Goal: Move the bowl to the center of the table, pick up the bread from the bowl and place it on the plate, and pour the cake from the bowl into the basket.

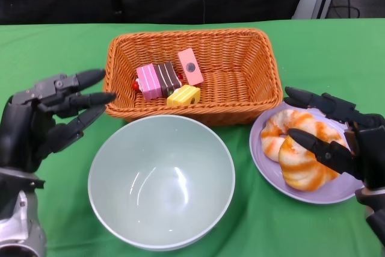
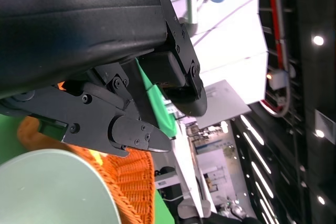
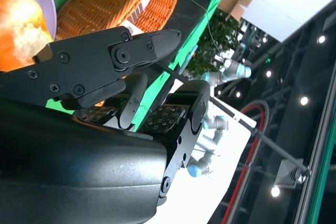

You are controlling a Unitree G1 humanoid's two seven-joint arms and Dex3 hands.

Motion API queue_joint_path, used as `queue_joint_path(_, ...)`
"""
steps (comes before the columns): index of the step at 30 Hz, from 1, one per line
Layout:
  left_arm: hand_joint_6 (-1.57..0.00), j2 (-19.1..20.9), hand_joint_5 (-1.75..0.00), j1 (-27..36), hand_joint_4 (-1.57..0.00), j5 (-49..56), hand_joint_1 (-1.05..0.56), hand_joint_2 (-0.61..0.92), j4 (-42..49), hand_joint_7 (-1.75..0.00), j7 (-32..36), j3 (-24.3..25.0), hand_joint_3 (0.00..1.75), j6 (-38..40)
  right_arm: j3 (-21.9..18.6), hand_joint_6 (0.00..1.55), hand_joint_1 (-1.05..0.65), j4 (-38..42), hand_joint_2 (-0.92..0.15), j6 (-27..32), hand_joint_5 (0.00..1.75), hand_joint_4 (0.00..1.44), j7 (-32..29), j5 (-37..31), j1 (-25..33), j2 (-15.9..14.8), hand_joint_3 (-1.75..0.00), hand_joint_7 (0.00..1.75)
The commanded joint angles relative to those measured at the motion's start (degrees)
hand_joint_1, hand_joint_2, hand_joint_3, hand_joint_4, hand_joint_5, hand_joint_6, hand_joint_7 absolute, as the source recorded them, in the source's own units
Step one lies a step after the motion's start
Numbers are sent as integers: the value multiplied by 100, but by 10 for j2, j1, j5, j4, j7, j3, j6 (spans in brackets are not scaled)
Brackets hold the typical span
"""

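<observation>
A pale green bowl (image 1: 161,182) stands empty at the table's middle front. Behind it, the wicker basket (image 1: 246,82) holds several toy cake pieces (image 1: 167,81). At the right, a twisted orange-and-white bread (image 1: 295,148) lies on the lilac plate (image 1: 264,161). My left hand (image 1: 51,115) hovers left of the bowl, fingers apart, holding nothing. Over the plate's right side, my right hand (image 1: 340,142) is spread open above the bread, empty. The right wrist view shows the bread (image 3: 18,30) and basket (image 3: 105,3) past the fingers (image 3: 142,51). The bowl's rim (image 2: 52,187) and the basket (image 2: 131,177) appear in the left wrist view.
Green cloth (image 1: 337,52) covers the table. A dark backdrop runs along the far edge. Both wrist views look out into a room with ceiling lights and other robot arms.
</observation>
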Motion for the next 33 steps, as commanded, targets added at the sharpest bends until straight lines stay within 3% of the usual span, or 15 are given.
queue_joint_path(1, -116, -3, -28, 10, -114, 12, -12, 92, 18, -13, 19, 24, 26, 3, -13, 86, -14, -16, -91, 16, 64, 83, 26, 42, 8, 7, -21, 4)
queue_joint_path(5, -119, -5, -94, 7, -91, 35, -15, 92, 36, -28, 34, 38, 30, -2, -22, 93, -12, -40, -92, 41, 70, 85, 64, 84, 18, 17, -24, 7)
queue_joint_path(6, -108, -4, -113, 7, -85, 42, -15, 92, 40, -57, 38, 39, 33, -3, -24, 96, -9, -45, -92, 46, 75, 82, 74, 95, 20, 19, -27, 8)
queue_joint_path(8, -97, -4, -124, 6, -81, 52, -15, 92, 46, -80, 43, 44, 34, -5, -25, 97, -8, -63, -92, 69, 78, 81, 111, 132, 26, 24, -29, 9)
queue_joint_path(9, -93, -4, -128, 5, -81, 53, -15, 92, 48, -88, 41, 46, 35, -5, -25, 99, -7, -79, -92, 89, 91, 74, 136, 161, 31, 27, -35, 16)
queue_joint_path(12, -91, -3, -132, 4, -81, 54, -14, 92, 52, -95, 35, 53, 36, -3, -32, 79, -8, -121, -92, 140, 112, 66, 197, 224, 45, 35, -43, 74)
queue_joint_path(15, -89, -2, -135, 4, -82, 58, -15, 92, 53, -102, 36, 57, 35, -2, -44, 71, -9, -147, -92, 170, 119, 67, 231, 252, 54, 40, -47, 99)
queue_joint_path(22, -84, -7, -145, 4, -81, 59, -14, 92, 47, -116, 32, 68, 33, -4, -69, 67, -9, -165, -92, 192, 126, 71, 257, 251, 62, 52, -47, 114)
queue_joint_path(33, -85, -19, -143, 20, -84, 65, -10, 92, 26, -117, 34, 69, 32, -3, -89, 68, -8, -180, -92, 191, 129, 71, 250, 219, 69, 59, -44, 113)
